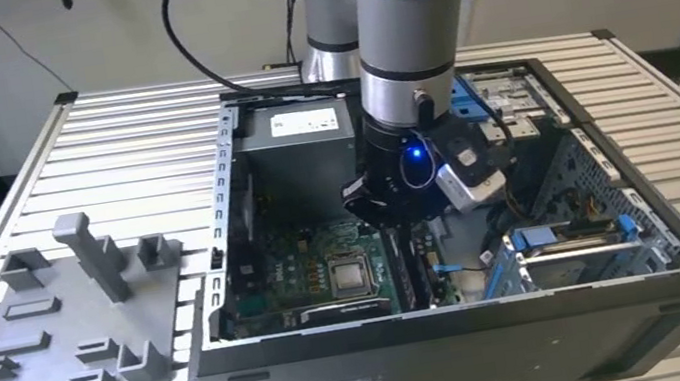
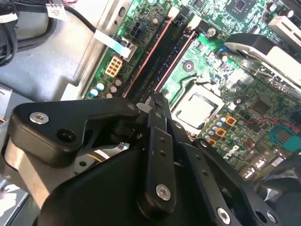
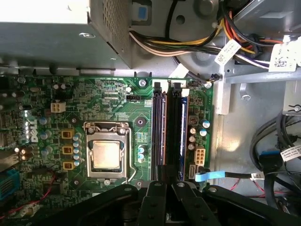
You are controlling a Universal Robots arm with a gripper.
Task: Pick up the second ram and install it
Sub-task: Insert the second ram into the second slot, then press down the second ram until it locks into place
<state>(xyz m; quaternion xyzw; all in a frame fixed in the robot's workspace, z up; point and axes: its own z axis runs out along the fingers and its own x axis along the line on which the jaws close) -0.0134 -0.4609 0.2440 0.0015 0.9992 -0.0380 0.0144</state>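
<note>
Dark and slim, the second ram (image 3: 159, 134) stands on edge in a motherboard slot beside another stick (image 3: 177, 132), and the gripper (image 3: 165, 181) is clenched over its near end, black fingers (image 2: 158, 113) pinched together in both wrist views. Around it spreads the green motherboard (image 3: 117, 101) with its square silver chip (image 3: 106, 154) in a metal frame, set inside an open black computer case (image 1: 470, 333) holding bundled cables and a grey power supply (image 1: 299, 141). That case sits on a ribbed pale metal table (image 1: 129, 131), next to a grey plastic fixture tray (image 1: 65, 333) with a tall post (image 1: 91, 253).
</note>
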